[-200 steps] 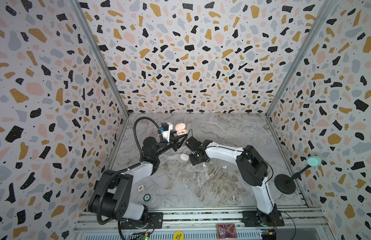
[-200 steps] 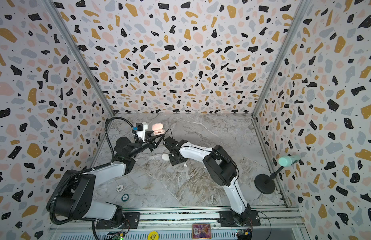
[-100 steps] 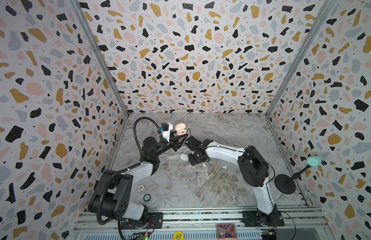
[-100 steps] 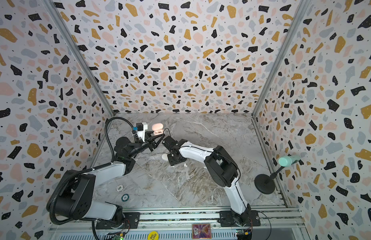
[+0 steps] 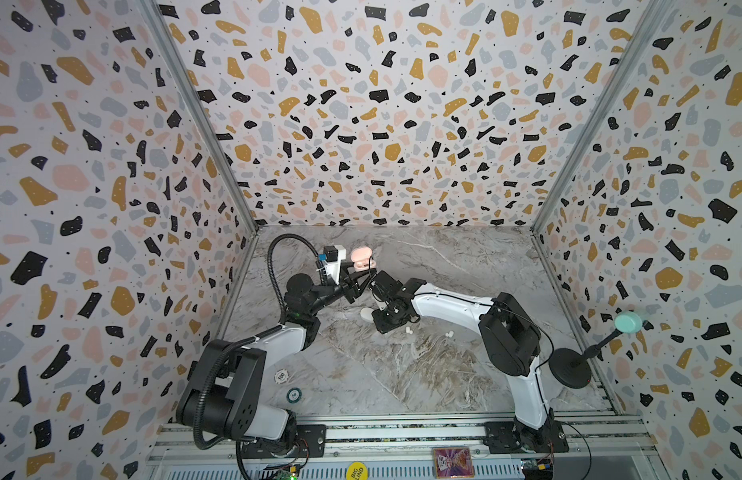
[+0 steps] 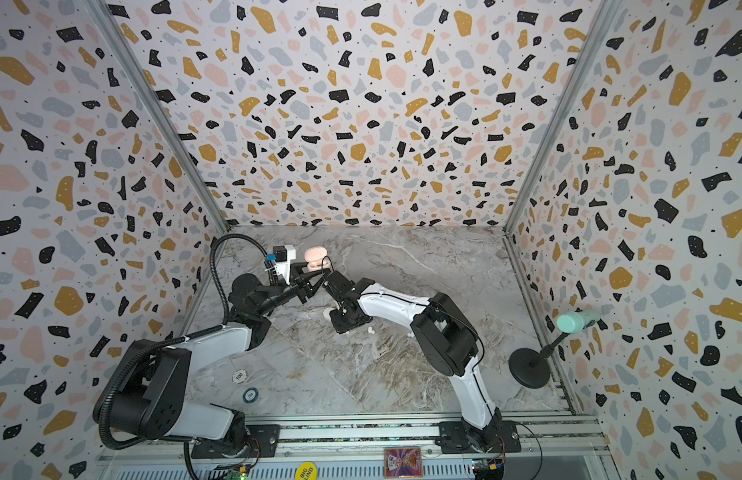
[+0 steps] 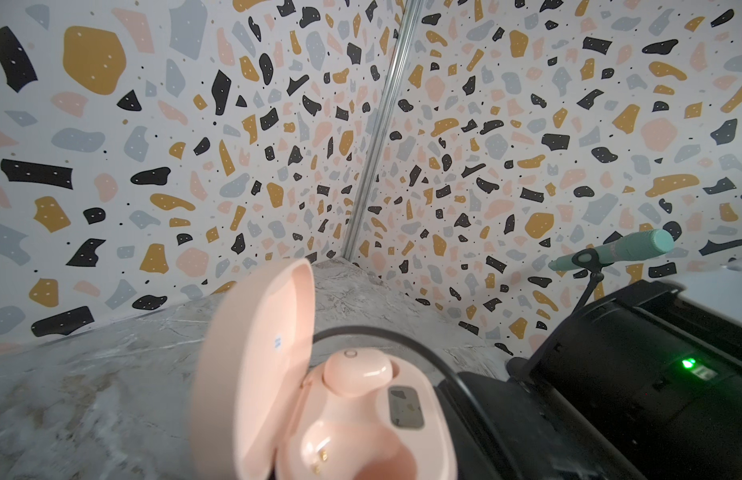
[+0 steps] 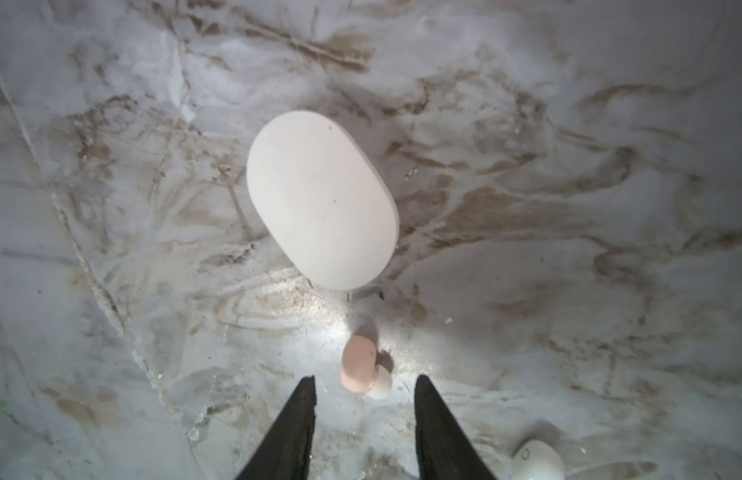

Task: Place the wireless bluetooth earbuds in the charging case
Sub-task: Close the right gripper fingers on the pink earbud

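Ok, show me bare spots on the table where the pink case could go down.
Bare: the far right of the table, between the back wall and the right arm; the near middle, between the poker chips and the right arm's base. Crowded: under the right tool, around the white case, pink earbud and white earbuds.

Bright, even, diffuse light in both top views, without glare; only soft, faint shadows beneath the arms [image 5: 444,303] on the marble floor [image 5: 402,374]. Sharp focus from the terrazzo walls [image 5: 382,104] down to the floor's near edge. In the left wrist view, open pink case [image 7: 319,395] too close to the lens, soft and blurred; walls behind fairly crisp, pattern stretched toward the frame edges. In the right wrist view, dim, darkening toward the corners, with one bright patch on the floor around the pink earbud [image 8: 359,363] and its short shadow; white case [image 8: 321,199] slightly soft; fingers [image 8: 294,428] of the right gripper [image 8: 364,377] as flat black silhouettes.
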Controlling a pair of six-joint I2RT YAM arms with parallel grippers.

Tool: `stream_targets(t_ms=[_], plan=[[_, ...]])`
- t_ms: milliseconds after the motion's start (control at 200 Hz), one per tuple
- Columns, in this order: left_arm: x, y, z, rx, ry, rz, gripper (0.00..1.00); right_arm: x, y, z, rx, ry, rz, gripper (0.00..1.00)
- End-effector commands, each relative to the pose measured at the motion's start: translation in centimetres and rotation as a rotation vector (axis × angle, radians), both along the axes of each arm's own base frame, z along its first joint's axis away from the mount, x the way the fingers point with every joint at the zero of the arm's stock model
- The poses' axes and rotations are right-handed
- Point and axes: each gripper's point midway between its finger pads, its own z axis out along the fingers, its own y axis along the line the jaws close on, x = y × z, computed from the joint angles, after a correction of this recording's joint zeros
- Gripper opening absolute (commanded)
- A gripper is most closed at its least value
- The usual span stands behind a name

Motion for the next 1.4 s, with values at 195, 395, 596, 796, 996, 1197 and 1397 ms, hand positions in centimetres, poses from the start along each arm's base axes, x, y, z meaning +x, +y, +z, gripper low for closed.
stream_targets(t_ms=[195,395,596,796,996,1197,1397], plan=[[-0.7,0.0,2.0,-0.017,-0.086,-0.015,0.43,0.3,0.7,0.2,-0.001,-0.015,0.034,0.32],[-0.7,-0.1,2.0,-0.016,-0.087,-0.014,0.43,0.2,0.8,-0.5,-0.008,-0.008,0.036,0.32],[-0.7,-0.1,1.9,-0.015,-0.081,-0.014,0.43,0.4,1.2,-0.9,-0.014,-0.016,0.036,0.31],[-0.6,0.0,1.9,-0.013,-0.079,-0.013,0.43,0.5,0.9,-1.7,-0.048,-0.017,0.034,0.29],[-0.6,-0.1,1.8,-0.011,-0.076,-0.012,0.43,0.4,0.4,-2.2,-0.066,-0.015,0.026,0.26],[-0.6,0.0,1.6,-0.008,-0.07,-0.008,0.43,0.1,0.5,-2.5,-0.067,-0.013,0.025,0.21],[-0.6,0.1,1.5,-0.003,-0.068,-0.001,0.43,0.2,0.4,-2.0,-0.065,-0.022,0.015,0.16]])
